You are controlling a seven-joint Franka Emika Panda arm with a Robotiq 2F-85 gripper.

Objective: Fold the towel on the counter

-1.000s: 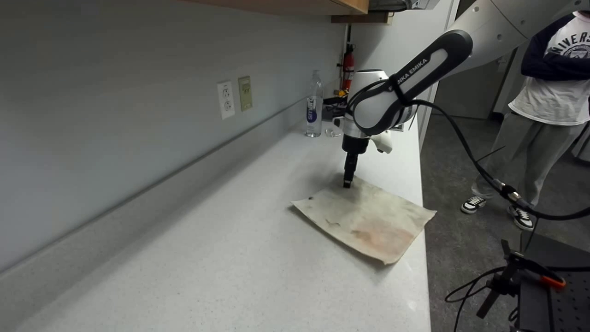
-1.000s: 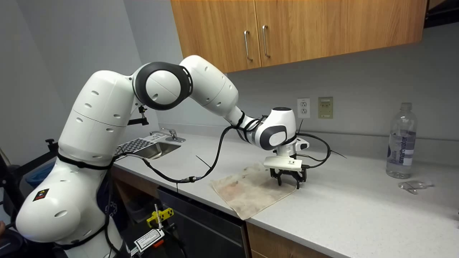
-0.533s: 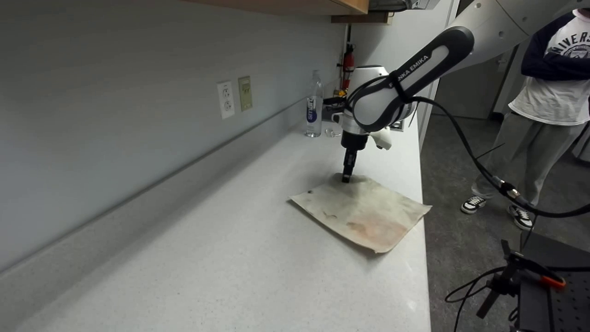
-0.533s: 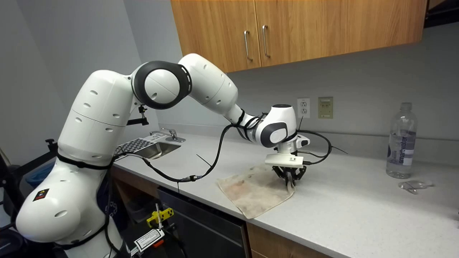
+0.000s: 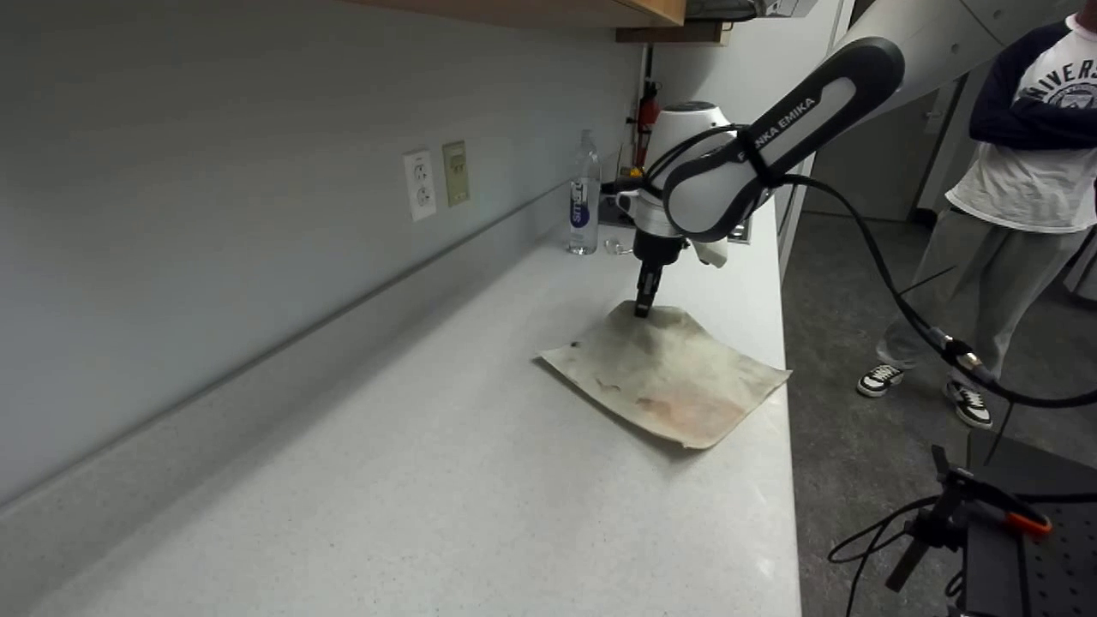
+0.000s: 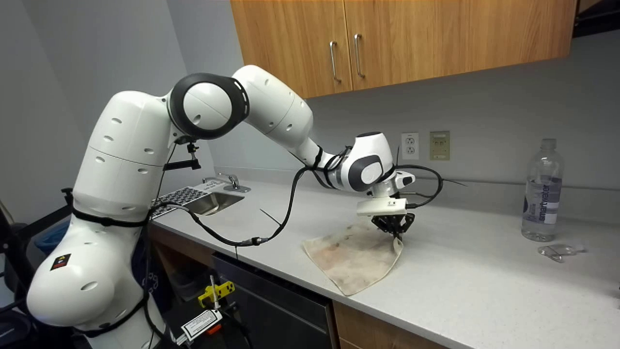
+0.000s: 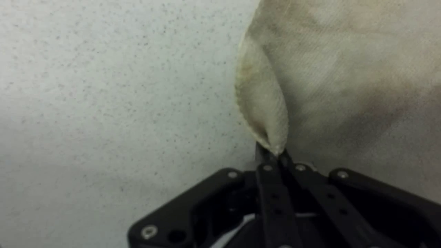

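The thin beige towel (image 5: 677,386) with reddish-brown stains lies spread on the pale counter (image 5: 360,480), one corner reaching the counter's front edge. My gripper (image 6: 398,236) points down at the towel's edge, far side in an exterior view (image 5: 642,312). In the wrist view the gripper (image 7: 274,155) is shut on a pinched fold of the towel (image 7: 351,62), which puckers between the fingertips. That gripped edge is raised a little above the counter; the rest of the cloth lies mostly flat, with its near corner curling slightly.
A clear water bottle (image 6: 542,194) stands near the wall, beside a small clear plastic item (image 6: 561,251). A sink (image 6: 213,202) lies toward the arm's base. Wooden cabinets (image 6: 411,43) hang overhead. A person (image 5: 1033,171) stands beyond the counter's front edge.
My gripper has gone from open to shut on the towel's edge and risen slightly. The towel has been dragged a short way along the counter, its held edge lifting.
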